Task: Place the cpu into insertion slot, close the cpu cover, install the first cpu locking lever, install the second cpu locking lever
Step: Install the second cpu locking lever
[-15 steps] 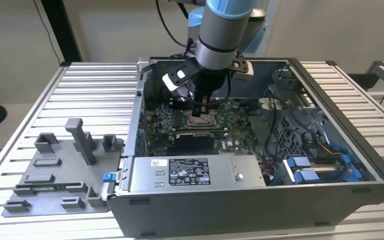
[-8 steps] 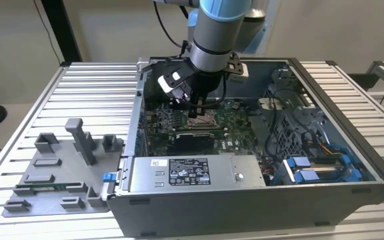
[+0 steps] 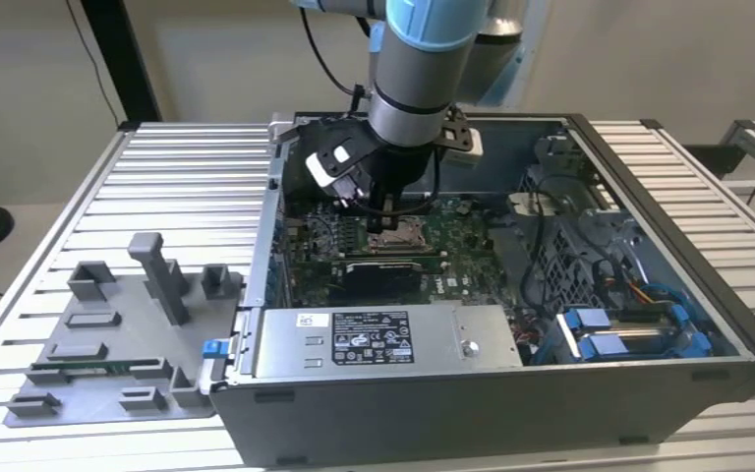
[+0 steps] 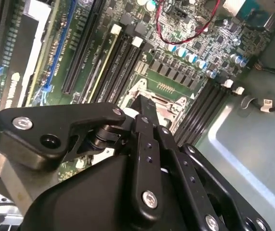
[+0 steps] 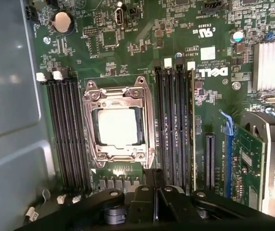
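In the first wrist view the cpu (image 5: 118, 126) lies flat in the insertion slot (image 5: 148, 153) on the green board, its silvery top showing through the window of the cpu cover (image 5: 117, 93). The cover lies down over it. Thin metal levers run along the two long sides of the socket; I cannot tell whether they are latched. My gripper (image 5: 154, 174) hovers just off one end of the socket, fingers together and holding nothing. In the exterior view the gripper (image 3: 380, 218) hangs right above the slot (image 3: 401, 236). The second wrist view has the fingertips (image 4: 142, 100) close to the socket's edge.
Black memory slots (image 5: 173, 125) flank the socket on both sides. A graphics card (image 5: 262, 159) stands further off. A grey power supply box (image 3: 371, 339) fills the case front, with blue drive bays (image 3: 627, 329) at the exterior view's right. A grey fixture tray (image 3: 115, 344) lies outside the case.
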You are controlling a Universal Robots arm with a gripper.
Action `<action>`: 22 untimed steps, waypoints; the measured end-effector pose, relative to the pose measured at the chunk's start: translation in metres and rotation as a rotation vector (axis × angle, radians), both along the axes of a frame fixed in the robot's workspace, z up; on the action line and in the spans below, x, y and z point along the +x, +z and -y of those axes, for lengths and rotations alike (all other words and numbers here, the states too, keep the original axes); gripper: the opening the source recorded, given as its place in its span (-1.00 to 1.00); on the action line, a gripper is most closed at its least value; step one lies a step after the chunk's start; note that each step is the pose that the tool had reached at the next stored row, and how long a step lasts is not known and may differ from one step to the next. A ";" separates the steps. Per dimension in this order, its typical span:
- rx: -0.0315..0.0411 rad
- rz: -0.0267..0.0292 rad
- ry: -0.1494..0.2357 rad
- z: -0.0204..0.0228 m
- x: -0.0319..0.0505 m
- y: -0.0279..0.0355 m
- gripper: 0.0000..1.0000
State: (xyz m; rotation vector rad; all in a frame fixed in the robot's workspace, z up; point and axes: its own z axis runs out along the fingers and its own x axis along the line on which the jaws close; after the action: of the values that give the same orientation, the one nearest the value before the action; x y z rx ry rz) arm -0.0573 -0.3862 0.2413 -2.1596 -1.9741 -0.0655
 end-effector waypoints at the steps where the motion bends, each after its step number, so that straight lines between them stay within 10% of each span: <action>1: 0.0019 -0.0001 0.000 -0.0001 -0.0002 -0.0013 -1.00; 22: 0.0080 0.0063 0.000 -0.0105 -0.0124 -0.0312 -1.00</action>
State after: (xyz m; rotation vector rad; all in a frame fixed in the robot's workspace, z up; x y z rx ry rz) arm -0.0697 -0.3757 0.2101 -2.1570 -1.9740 -0.0802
